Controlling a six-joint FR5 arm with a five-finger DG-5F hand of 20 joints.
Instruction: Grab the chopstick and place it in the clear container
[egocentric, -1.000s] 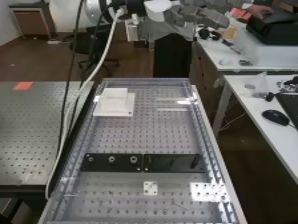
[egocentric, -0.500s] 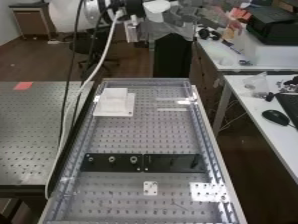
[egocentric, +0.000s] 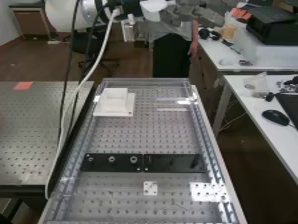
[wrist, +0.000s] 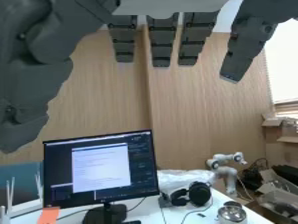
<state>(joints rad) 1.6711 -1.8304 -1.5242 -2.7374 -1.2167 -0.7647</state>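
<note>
One hand (egocentric: 207, 17) hangs beyond the far end of the perforated table (egocentric: 146, 135), its fingers (wrist: 161, 42) spread and nearly straight, gripping nothing I can see. I can't pick out the chopstick for certain; the likeliest candidates are thin pale sticks (wrist: 12, 191) standing near upright beside the monitor (wrist: 103, 167), well apart from the fingertips. If one of those is meant, the coming reach turns on its steep long axis, so I'd judge the hand must close across it. The clear container I can't identify either.
</note>
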